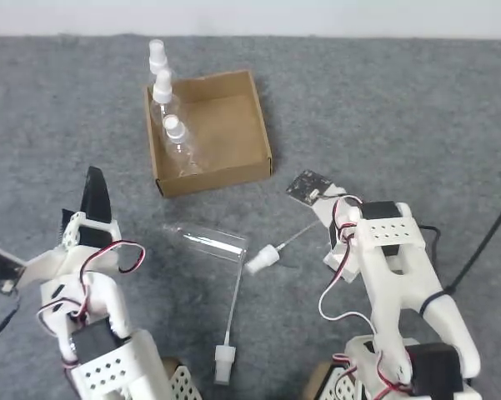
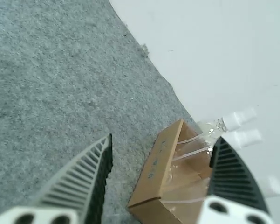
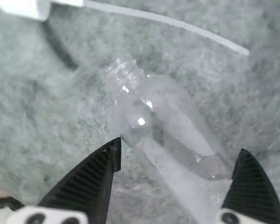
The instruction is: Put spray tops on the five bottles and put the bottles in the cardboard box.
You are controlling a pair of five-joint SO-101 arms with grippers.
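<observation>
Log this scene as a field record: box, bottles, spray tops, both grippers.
cardboard box: holds three capped bottles along one side
uncapped bottle: lying on the carpet outside the box
first spray top: loose, beside that bottle
second spray top: loose, nearer the arms' bases
left gripper: open, empty, facing the box
right gripper: open, straddling a topless bottle

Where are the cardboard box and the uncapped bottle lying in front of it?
cardboard box (image 1: 212, 179), high view, front wall.
uncapped bottle (image 1: 210, 242), high view, middle of its body.
</observation>
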